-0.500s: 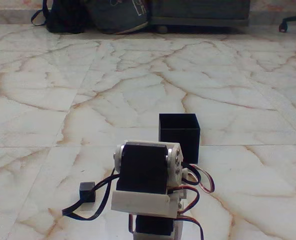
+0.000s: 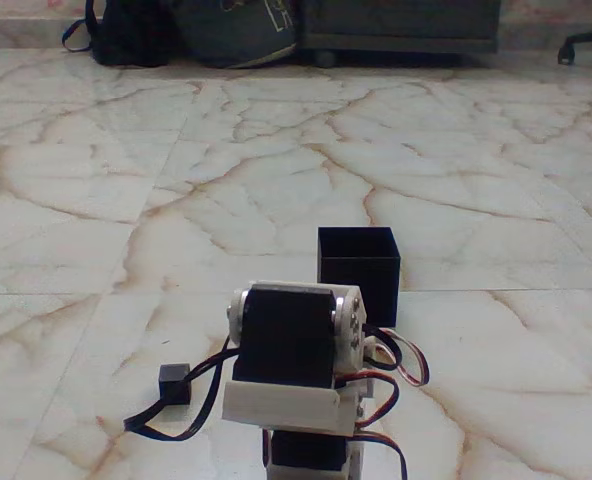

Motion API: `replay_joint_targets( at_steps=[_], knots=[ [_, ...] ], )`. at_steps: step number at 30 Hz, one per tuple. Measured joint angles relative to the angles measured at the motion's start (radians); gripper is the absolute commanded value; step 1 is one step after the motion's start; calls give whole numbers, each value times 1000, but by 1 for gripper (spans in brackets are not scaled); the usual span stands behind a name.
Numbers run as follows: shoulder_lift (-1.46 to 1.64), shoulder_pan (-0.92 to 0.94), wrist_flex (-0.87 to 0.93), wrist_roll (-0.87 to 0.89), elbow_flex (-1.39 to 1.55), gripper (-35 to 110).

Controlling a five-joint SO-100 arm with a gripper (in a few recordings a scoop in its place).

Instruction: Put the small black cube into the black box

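Risk: small black cube (image 2: 174,382) sits touching the arm's black cable (image 2: 176,425), well apart from black box (image 2: 359,272); cable could drag it; claw state hidden, cannot tell.

I find almost nothing legible from my station. The only lettering sits on the dark grey fabric bag (image 2: 238,30) lying against the far wall, well beyond the arm: a few white strokes near its top edge, cut off by the frame and too partial for me to read. I can make out no other label, brand, number or sign.
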Motion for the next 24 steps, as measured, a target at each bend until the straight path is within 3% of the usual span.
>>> replay_joint_targets(
  at_steps=[12,15,19,24],
  knots=[
    [0,-41,-26,-117,-14,10],
    [-26,-158,83,-107,-250,10],
    [-245,-284,48,-21,-480,10],
    [-385,-362,-6,51,-561,10]
  ],
)
